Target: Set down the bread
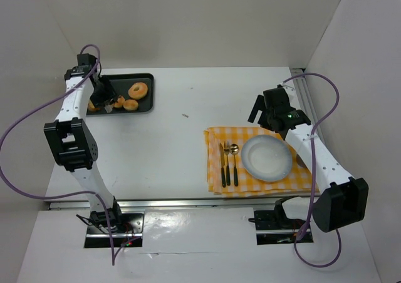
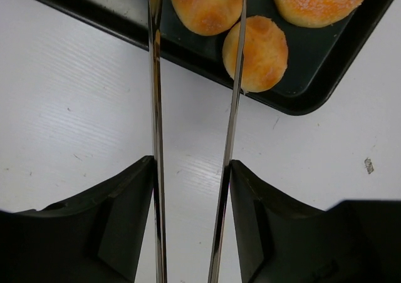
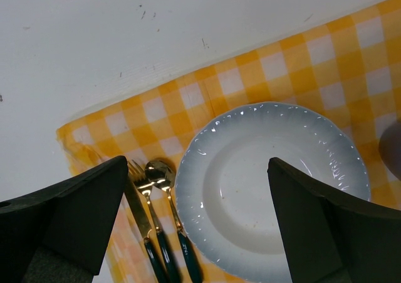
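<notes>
My left gripper [image 2: 191,164] holds a pair of metal tongs [image 2: 155,95] and hangs over the near edge of the black tray [image 1: 147,79] at the back left. The tong arms stand apart, with a golden bread roll [image 2: 203,7] between their tips. A second roll [image 2: 262,54] lies just right of the right tong arm, and a sugared doughnut [image 2: 319,0] lies beyond it. My right gripper [image 3: 195,170] is open and empty, hovering just behind the empty white plate [image 3: 276,189] on the yellow checked cloth [image 1: 216,136].
A knife [image 1: 222,164], fork and spoon [image 1: 234,161] lie on the cloth left of the plate [image 1: 267,158]. White walls enclose the table on three sides. A rail runs along the right wall.
</notes>
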Controlling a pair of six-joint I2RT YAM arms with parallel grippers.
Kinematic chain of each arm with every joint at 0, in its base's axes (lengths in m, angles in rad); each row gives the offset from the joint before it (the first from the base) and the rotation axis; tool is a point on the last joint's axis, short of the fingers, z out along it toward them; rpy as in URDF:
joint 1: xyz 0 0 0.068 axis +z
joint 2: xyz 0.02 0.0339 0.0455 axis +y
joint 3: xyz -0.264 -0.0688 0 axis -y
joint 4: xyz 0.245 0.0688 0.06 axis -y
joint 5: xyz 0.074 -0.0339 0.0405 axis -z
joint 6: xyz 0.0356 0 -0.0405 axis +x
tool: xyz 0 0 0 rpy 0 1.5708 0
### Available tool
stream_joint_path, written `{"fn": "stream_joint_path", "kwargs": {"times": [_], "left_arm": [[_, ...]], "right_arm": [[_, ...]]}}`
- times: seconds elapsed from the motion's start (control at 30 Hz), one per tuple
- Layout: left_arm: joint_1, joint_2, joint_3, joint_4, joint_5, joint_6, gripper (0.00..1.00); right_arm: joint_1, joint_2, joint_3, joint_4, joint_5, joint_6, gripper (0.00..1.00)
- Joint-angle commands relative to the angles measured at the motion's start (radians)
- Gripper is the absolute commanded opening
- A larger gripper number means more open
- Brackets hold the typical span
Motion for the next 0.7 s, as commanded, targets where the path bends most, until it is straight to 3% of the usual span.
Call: {"fn": "stream_joint_path", "kwargs": {"times": [0.0, 0.27, 0.53, 0.67], "left_arm": [[0.002, -0.005, -0.014, 0.036, -0.023, -0.034, 0.63], [0.002, 0.023, -0.047, 0.055, -0.059, -0.044, 0.67], [0.002, 0.045, -0.025, 0.055, 0.016, -0.033, 0.57], [0.002, -0.007, -0.025, 0.045, 0.015, -0.033, 0.42]], "right_arm": [[0.000, 0.001, 0.012, 0.051, 0.005, -0.009, 1.00], [0.000, 0.001, 0.012, 0.051, -0.004, -0.009, 1.00], [0.000, 0.001, 0.021, 0.041, -0.004, -0.009, 1.00], [0.000, -0.008, 0.021, 0.041, -0.004, -0.009, 1.00]]}}
